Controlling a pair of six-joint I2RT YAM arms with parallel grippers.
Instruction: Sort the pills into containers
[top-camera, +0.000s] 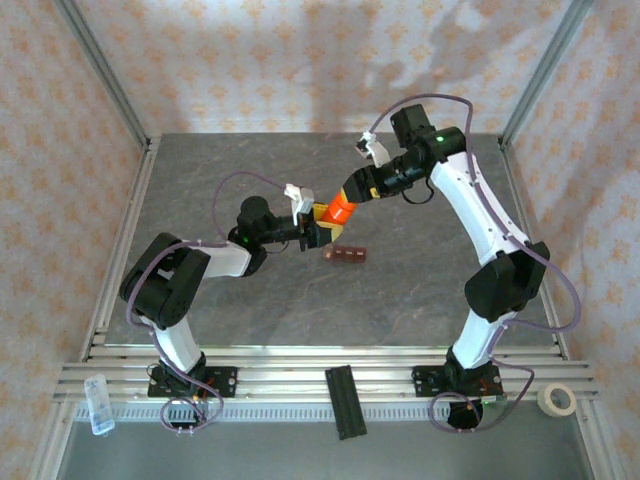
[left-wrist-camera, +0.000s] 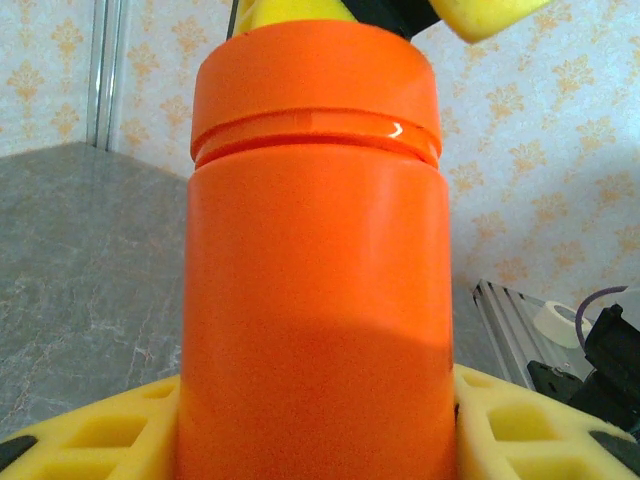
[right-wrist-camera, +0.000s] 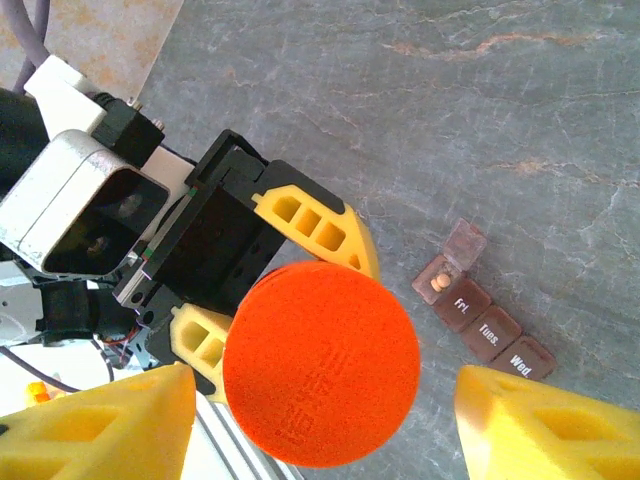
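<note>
The grey table (top-camera: 420, 300) is bearing the containers (top-camera: 347, 254). Near them, the left gripper (left-wrist-camera: 315, 435) is clenching an orange bottle (top-camera: 342, 208). The right gripper (right-wrist-camera: 325, 390) is straddling its cap (right-wrist-camera: 320, 365), released.

One orange bottle (left-wrist-camera: 315, 300). One reddish-brown pill strip (top-camera: 347, 254), four compartments in sight from the right wrist, one pale pill (right-wrist-camera: 438, 284) in the open one. Two grippers: left gripper (top-camera: 318, 230), right gripper (right-wrist-camera: 325, 378). One black ribbed bar (top-camera: 345, 402), one tape roll (top-camera: 557, 400), one clear box (top-camera: 98, 403).
</note>
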